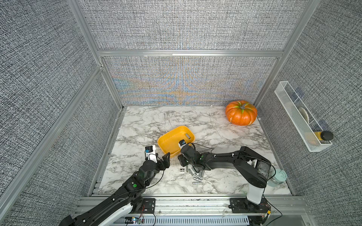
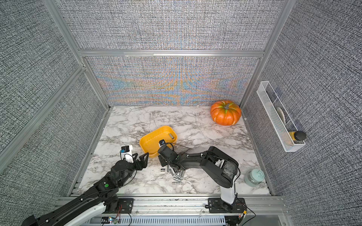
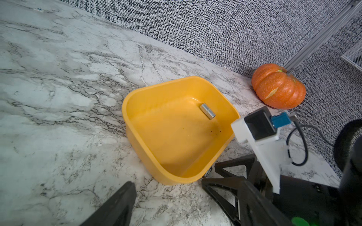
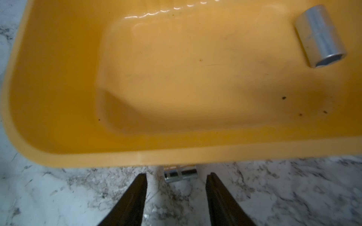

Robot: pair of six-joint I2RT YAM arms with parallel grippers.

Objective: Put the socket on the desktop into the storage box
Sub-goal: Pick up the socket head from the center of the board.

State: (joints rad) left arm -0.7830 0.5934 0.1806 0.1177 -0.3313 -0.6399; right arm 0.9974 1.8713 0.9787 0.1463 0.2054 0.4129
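Here, our right hand (image 4: 177,174) stood parted, holding nothing, at lower centre; we judged it should straddle the socket (image 4: 186,173) beside the storage box (image 4: 78,158) wall before closing.

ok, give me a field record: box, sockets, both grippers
storage box: on desktop, one socket inside
loose sockets: clustered on desktop by right arm
stray socket: on desktop against box's outer wall
left gripper: open, empty, beside box
right gripper: open, empty, stray socket just ahead of tips
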